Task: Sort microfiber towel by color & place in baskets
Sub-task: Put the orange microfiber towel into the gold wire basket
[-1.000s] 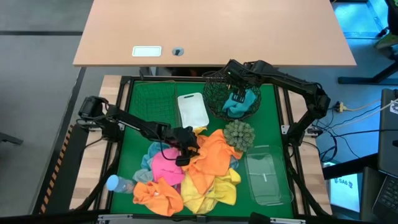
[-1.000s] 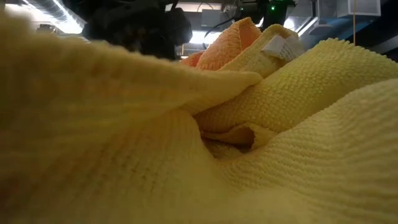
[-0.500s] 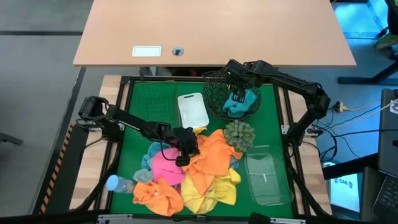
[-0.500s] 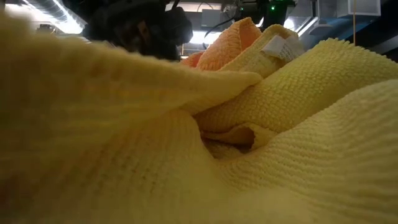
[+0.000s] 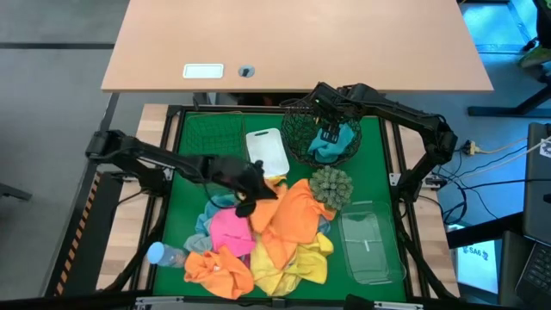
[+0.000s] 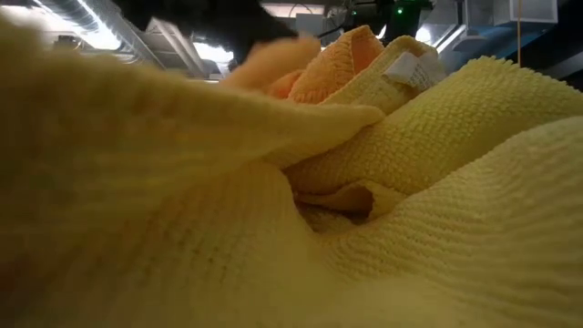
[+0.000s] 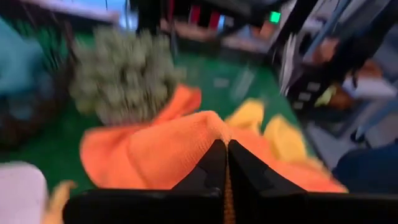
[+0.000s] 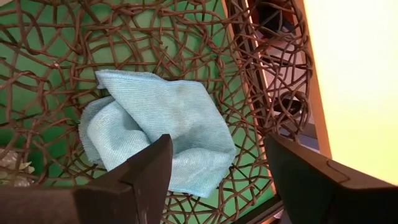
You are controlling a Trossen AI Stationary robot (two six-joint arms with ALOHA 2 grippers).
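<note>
My left gripper [image 5: 250, 191] is shut on an orange towel [image 5: 291, 215] at the far middle of a heap of towels in the middle of the green mat. Pink [image 5: 228, 231], yellow [image 5: 288, 271], light blue [image 5: 201, 224] and another orange towel [image 5: 219, 269] lie in the heap. My right gripper [image 5: 330, 131] hangs open over the round black wire basket [image 5: 297, 129], in which a light blue towel [image 8: 161, 127] lies. The yellow towel [image 6: 437, 182] fills the low view. My left gripper pinches a raised fold of the orange towel [image 7: 211, 134] between its two shut fingers, at the towel's left side. The fingers slant down from the table's left. The rest of the towel trails down onto the heap.
A dark square wire-grid basket [image 5: 211, 139] and a white cutting board are at the far side. A clear tray [image 5: 368, 245] lies at the near right. A spiky ball plant [image 5: 331, 185] stands beside the heap, and a blue-capped bottle [image 5: 164, 254] lies at the near left.
My left gripper has risen and drawn back a little toward the table's far left. It has pulled the left part of the orange towel up off the heap, while the rest of that towel has stayed lying. In the low view the dark gripper has risen to the top edge and an orange fold shows.
</note>
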